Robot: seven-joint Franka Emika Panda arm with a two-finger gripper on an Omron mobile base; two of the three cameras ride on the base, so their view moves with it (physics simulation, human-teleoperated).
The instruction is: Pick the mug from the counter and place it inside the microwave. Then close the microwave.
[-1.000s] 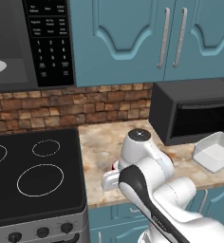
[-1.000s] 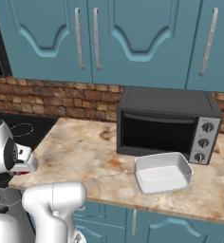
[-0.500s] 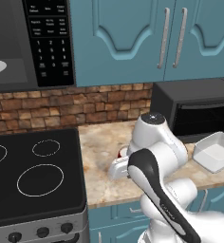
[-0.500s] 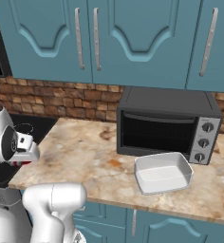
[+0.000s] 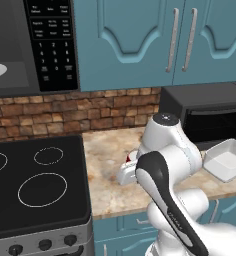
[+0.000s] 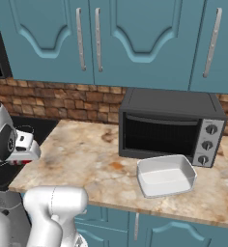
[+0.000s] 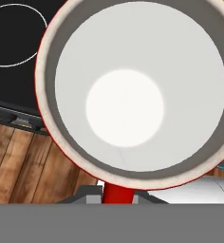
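The gripper (image 5: 128,169) is clamping the mug (image 7: 133,95), carrying it above the counter (image 6: 92,154) edge; it is staying upright, presumably ready for the open microwave (image 5: 20,45).

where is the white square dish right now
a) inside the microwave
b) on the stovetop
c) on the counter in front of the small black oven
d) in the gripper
c: the white dish sits on the speckled counter just in front of the small black oven, well apart from the arm.
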